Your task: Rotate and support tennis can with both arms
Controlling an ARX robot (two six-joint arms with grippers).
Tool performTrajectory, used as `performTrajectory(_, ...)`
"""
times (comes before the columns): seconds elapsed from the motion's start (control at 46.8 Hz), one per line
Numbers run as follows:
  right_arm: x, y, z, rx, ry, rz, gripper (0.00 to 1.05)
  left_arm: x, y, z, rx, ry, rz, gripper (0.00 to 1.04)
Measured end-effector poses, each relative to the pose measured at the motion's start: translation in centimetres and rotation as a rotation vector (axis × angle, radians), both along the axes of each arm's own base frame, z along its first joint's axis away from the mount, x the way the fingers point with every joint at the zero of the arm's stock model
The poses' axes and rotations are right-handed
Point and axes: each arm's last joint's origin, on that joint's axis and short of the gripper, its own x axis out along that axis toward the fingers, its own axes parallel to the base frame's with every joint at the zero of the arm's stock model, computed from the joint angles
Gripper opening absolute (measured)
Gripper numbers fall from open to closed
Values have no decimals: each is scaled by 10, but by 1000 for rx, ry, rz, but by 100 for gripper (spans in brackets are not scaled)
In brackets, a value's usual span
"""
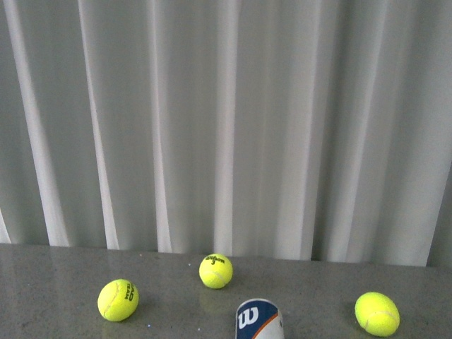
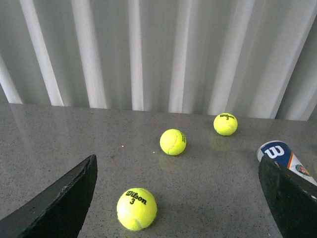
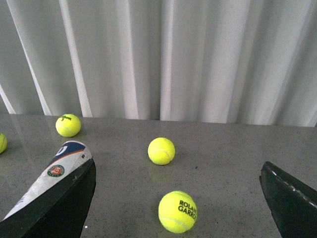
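The tennis can (image 1: 259, 319) lies on its side on the grey table, its navy end with the white W showing at the bottom edge of the front view. Neither arm appears in that view. In the left wrist view the can (image 2: 283, 155) is partly hidden behind one finger (image 2: 292, 198) of my open left gripper (image 2: 177, 166). Seen from the right wrist, the can (image 3: 57, 171) slants beside and behind one finger (image 3: 59, 203) of my open right gripper (image 3: 177, 168). Both grippers hold nothing and hang over the table.
Yellow-green tennis balls lie loose on the table (image 1: 42, 289): front view balls (image 1: 118, 299), (image 1: 215, 270), (image 1: 377, 313). A ball (image 2: 136, 208) sits between the left fingers, a Roland Garros ball (image 3: 177, 211) between the right ones. A white curtain (image 1: 226, 120) closes the far edge.
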Motion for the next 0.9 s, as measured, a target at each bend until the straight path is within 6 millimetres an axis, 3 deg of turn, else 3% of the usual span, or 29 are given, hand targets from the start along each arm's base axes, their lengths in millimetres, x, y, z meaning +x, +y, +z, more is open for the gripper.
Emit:
performTrajectory(0.513,0,0,0,2,7,2,98,0,0,0,0,0,0,98)
performTrajectory(0.641,2,0,0,80,280,49,98,0,0,0,0,0,0,98)
performTrajectory(0.705,6,0,1,106,336,65,98,0,0,0,0,0,0,98)
performTrajectory(0.791,18,4,12,122,369,94,98,0,0,0,0,0,0,98)
performTrajectory(0.897,62,25,33,135,494,216,98,0,0,0,0,0,0,98)
